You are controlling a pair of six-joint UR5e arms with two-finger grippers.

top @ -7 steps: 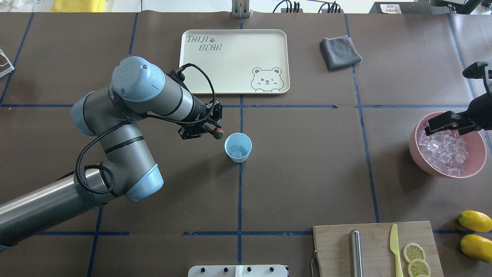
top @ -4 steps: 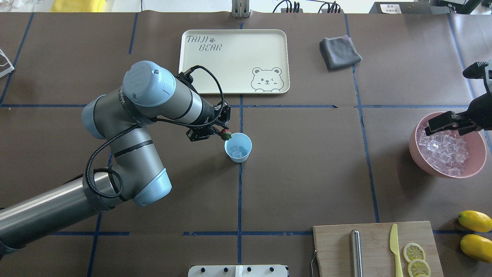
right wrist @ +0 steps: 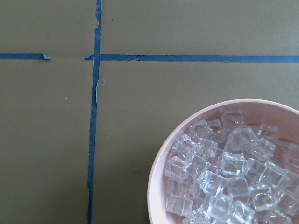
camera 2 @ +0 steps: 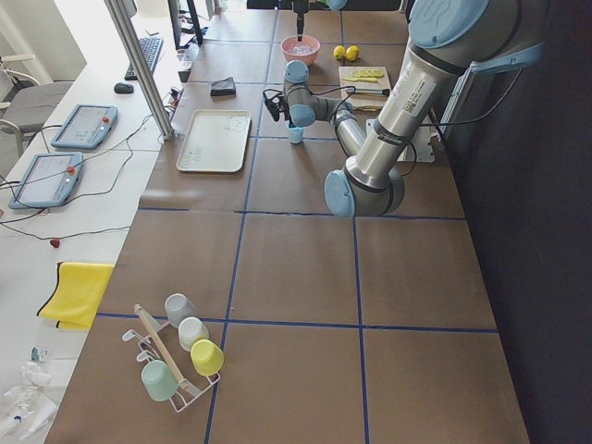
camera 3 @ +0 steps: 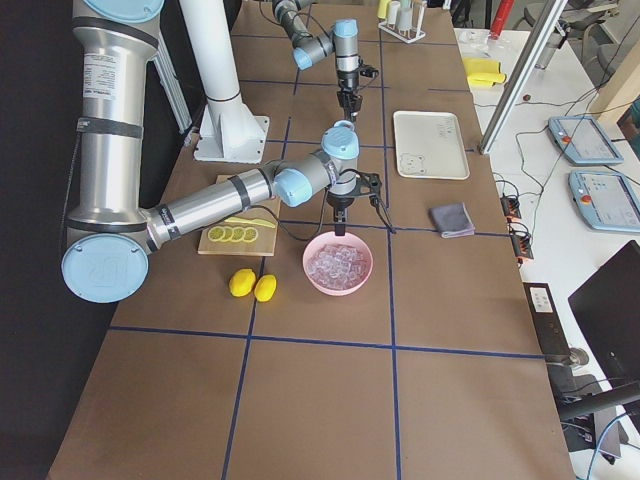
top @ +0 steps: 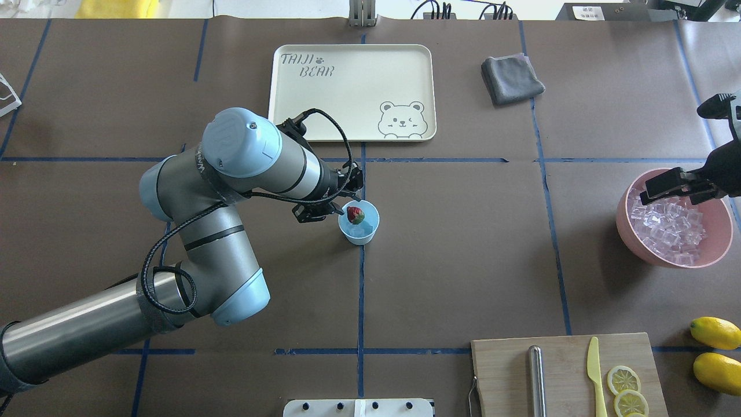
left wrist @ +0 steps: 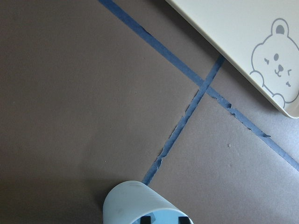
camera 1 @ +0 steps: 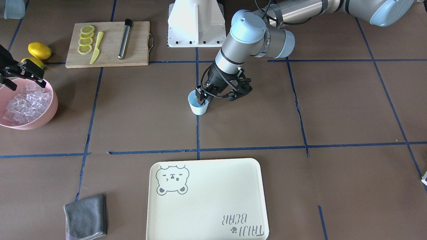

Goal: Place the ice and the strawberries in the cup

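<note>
I am pinching the strawberry in my left gripper, holding it just over the mouth of the cup, which is sitting mid-table. My right gripper is hanging with fingers spread above the ice in the pink bowl.

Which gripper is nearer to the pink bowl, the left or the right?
Right. The right gripper hovers over the pink bowl; the left gripper is far away, holding the strawberry over the cup.
</note>
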